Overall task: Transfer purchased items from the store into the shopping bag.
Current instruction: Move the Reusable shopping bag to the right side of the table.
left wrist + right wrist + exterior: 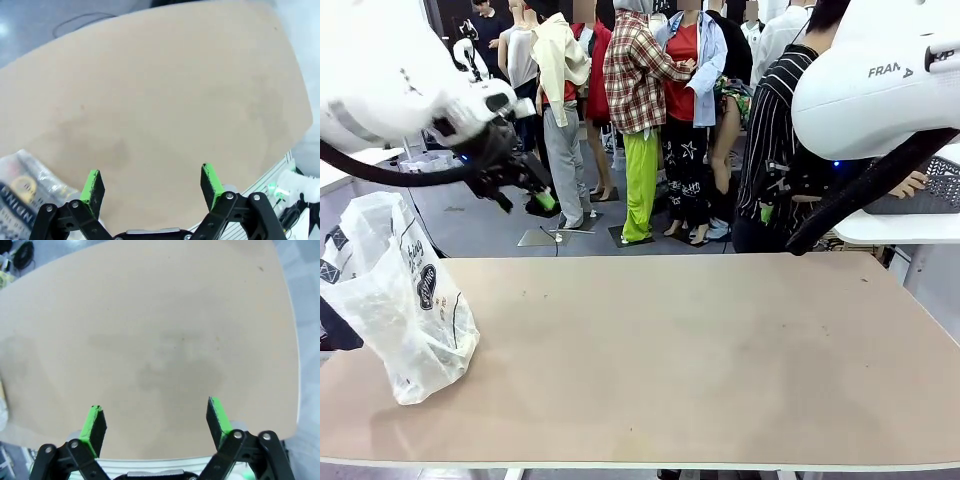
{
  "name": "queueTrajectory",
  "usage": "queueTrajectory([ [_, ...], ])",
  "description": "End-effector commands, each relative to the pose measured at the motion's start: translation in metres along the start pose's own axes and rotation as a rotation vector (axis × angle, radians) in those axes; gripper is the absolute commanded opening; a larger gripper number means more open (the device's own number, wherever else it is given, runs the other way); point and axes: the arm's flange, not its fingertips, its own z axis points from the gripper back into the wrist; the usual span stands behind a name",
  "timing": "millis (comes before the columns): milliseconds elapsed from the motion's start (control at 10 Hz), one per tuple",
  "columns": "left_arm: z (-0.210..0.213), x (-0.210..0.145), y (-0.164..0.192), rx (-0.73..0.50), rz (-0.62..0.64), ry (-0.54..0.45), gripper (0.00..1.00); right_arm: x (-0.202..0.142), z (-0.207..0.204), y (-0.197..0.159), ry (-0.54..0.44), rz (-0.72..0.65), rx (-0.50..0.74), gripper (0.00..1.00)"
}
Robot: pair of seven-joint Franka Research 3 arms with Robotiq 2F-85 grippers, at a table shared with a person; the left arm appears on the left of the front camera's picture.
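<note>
The shopping bag (402, 305), translucent white and crinkly with dark lettering, slumps on the table's left end. In the left wrist view the bag (27, 180) lies at the lower left, with something yellow (19, 183) showing through the plastic. My left gripper (525, 193) hangs high over the table's far left, behind and to the right of the bag; its own view shows the gripper (152, 180) open, with nothing between the green pads. My right gripper (155, 420) is open too, over bare tabletop. The store basket (934, 188), dark grey lattice, sits off the table at the far right, its contents hidden.
The tan table (670, 350) stretches wide and flat to the right of the bag. A person in a striped shirt (775, 150) stands at the far right edge, with a hand (912, 184) at the basket, which rests on a white side table (900, 228).
</note>
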Motion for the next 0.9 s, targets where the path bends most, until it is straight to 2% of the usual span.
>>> queueTrajectory([
  [0, -0.025, 0.018, 0.007, -0.148, -0.047, 0.023, 1.0, 0.003, -0.001, 0.0, 0.002, 0.009, 0.018, 1.0],
  [100, -0.045, 0.021, 0.006, -0.167, -0.037, 0.065, 1.0, 0.003, -0.001, 0.0, 0.002, 0.009, 0.018, 1.0],
  [400, -0.068, 0.018, 0.001, -0.155, -0.009, 0.082, 1.0, 0.003, -0.001, 0.0, 0.002, 0.009, 0.018, 1.0],
  [800, -0.068, 0.015, 0.001, -0.143, -0.021, 0.071, 1.0, 0.003, -0.001, 0.0, 0.002, 0.009, 0.018, 1.0],
])
